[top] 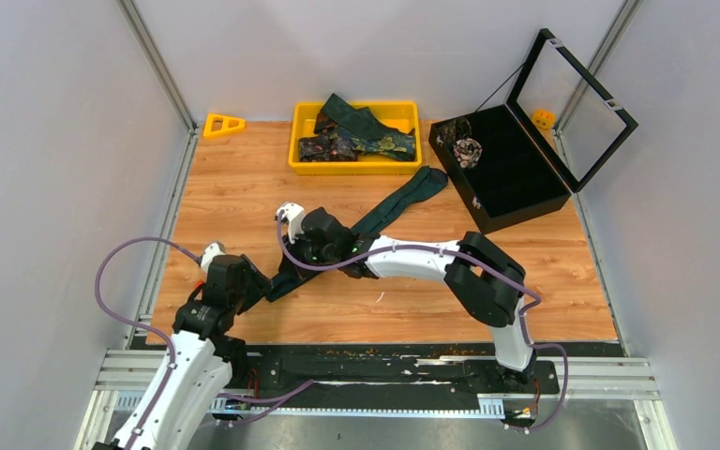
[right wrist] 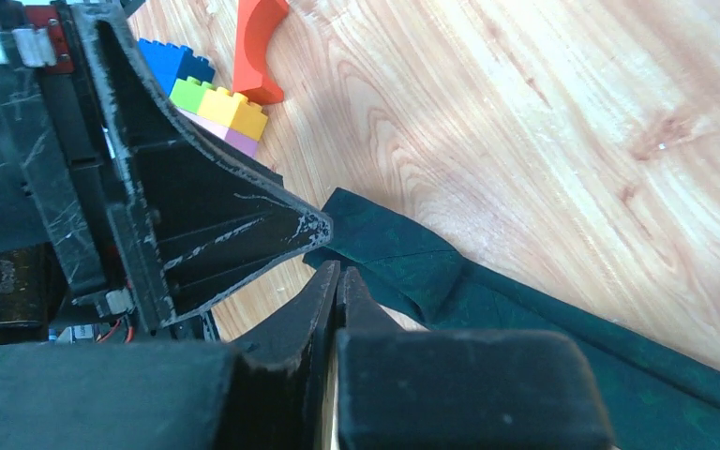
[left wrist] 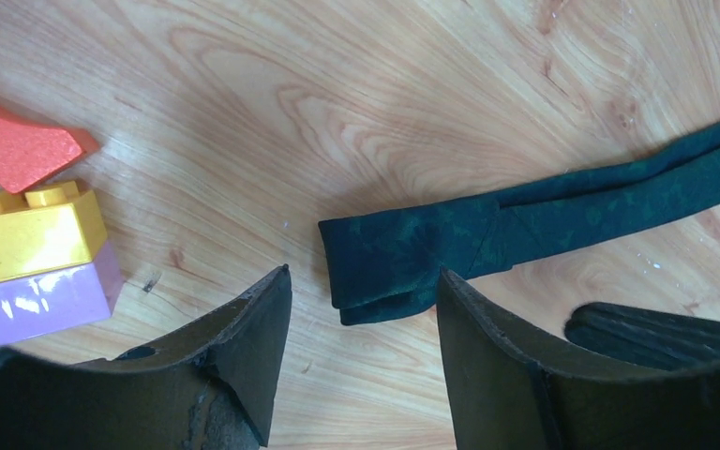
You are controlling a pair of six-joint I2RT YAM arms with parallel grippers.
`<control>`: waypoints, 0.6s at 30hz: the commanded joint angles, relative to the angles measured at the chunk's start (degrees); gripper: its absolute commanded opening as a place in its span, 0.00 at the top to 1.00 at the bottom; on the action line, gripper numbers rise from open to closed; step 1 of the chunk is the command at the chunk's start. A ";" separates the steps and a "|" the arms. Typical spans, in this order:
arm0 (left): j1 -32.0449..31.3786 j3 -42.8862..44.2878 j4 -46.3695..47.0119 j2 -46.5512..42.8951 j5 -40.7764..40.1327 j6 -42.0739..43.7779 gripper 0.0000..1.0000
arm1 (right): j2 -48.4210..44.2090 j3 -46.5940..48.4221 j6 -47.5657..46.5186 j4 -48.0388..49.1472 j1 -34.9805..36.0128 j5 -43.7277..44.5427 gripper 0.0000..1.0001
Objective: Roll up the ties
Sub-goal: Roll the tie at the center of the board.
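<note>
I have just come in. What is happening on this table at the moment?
Two robot arms are working on a dark green tie that lies stretched out on the wooden table. The left hand is open, with the tie's folded narrow end between its fingers, not gripped. The right hand is shut, close beside that end. More ties wait in the yellow tray.

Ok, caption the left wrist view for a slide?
Open left gripper at the folded end of a dark green tie, toy bricks nearby.
</note>
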 commanded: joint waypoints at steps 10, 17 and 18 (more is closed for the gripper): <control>-0.03 -2.34 1.03 -2.63 1.71 -1.82 0.36 | 8.22 3.68 2.05 -0.68 -1.19 -4.91 1.00; -0.03 -2.80 0.99 -3.78 1.22 -2.67 0.36 | 9.77 2.63 2.20 0.30 -2.34 -5.26 1.00; -0.03 -3.07 1.14 -4.19 1.19 -2.84 0.37 | 9.84 2.40 2.21 0.52 -2.51 -5.29 1.00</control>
